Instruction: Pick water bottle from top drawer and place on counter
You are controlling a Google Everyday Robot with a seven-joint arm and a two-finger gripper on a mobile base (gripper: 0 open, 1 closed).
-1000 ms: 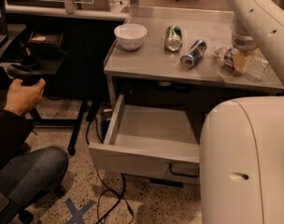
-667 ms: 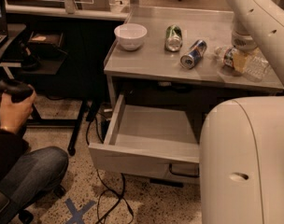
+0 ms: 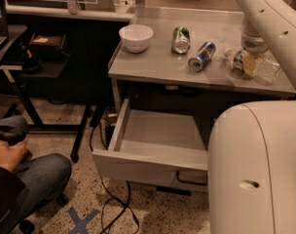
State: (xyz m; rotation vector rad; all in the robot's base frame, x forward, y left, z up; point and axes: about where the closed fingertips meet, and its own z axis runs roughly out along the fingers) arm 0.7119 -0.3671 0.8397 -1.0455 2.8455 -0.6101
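The water bottle [image 3: 268, 70] lies on its side at the right end of the counter [image 3: 157, 62], cap pointing left, clear and crinkled with a dark label band. My gripper [image 3: 250, 64] comes down from the white arm at the upper right and sits right on the bottle's middle, hiding part of it. The top drawer [image 3: 153, 152] stands pulled open below the counter, and its grey inside shows nothing in it. My white arm body [image 3: 255, 169] hides the drawer's right part.
A white bowl [image 3: 136, 37], a green can [image 3: 181, 39] and a blue-and-silver can [image 3: 201, 56] lie on the counter left of the bottle. A dark desk [image 3: 21, 48] stands to the left. A seated person holding a controller [image 3: 9, 134] is at the lower left. Cables lie on the floor.
The person's hand with the controller has dropped lower and to the left. My arm, the gripper and the bottle have not moved.
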